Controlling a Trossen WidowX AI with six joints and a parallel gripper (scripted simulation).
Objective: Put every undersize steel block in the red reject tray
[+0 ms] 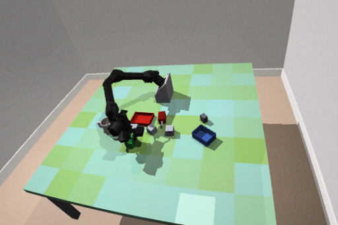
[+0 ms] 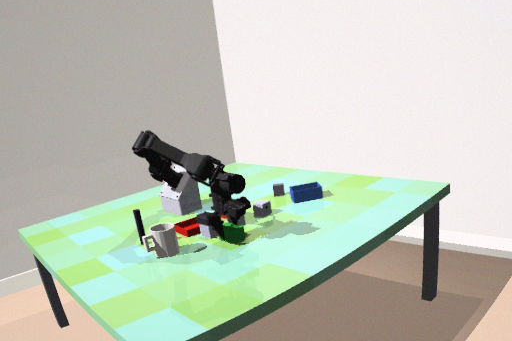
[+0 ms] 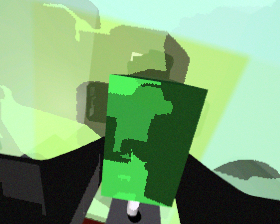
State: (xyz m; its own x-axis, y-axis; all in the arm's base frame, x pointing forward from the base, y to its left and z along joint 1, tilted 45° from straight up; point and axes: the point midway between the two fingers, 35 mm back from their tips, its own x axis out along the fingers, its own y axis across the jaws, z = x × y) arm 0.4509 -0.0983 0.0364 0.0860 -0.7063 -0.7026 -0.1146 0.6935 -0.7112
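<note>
While the gripper (image 1: 130, 136) (image 2: 220, 227) (image 3: 143, 141) clasps the green GO gauge (image 1: 131, 141) (image 2: 233, 232) (image 3: 148, 135) by its handle | likely stiff, light | best held there, pin free

4 gry blks (image 1: 134, 126) (image 1: 152, 130) (image 1: 169, 130) (image 1: 204, 118) (image 2: 208, 230) (image 2: 262, 209) (image 2: 278, 189) (image 3: 120, 215) | 2 trays (image 1: 142, 119) (image 1: 204, 138) (image 2: 188, 229) (image 2: 306, 194) | 2 gauges (image 1: 130, 142) (image 1: 162, 117) (image 2: 233, 232) (image 3: 151, 140) | 1 mug (image 1: 105, 123) (image 2: 166, 242) | 1 arm (image 1: 129, 76) (image 2: 175, 155) | 1 dark rod (image 2: 139, 227) | 1 tbl (image 1: 148, 186) (image 2: 360, 217) (image 3: 266, 120)

Smooth, matt green gauge handle (image 1: 131, 141) (image 2: 233, 232) (image 3: 141, 140).

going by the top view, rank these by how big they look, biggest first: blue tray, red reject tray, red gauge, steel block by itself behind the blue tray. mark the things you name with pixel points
1. red reject tray (image 1: 142, 119) (image 2: 188, 228) and blue tray (image 1: 199, 134) (image 2: 306, 193), too alike to rank
2. red gauge (image 1: 162, 115)
3. lone steel block (image 1: 204, 118) (image 2: 278, 189)
</note>
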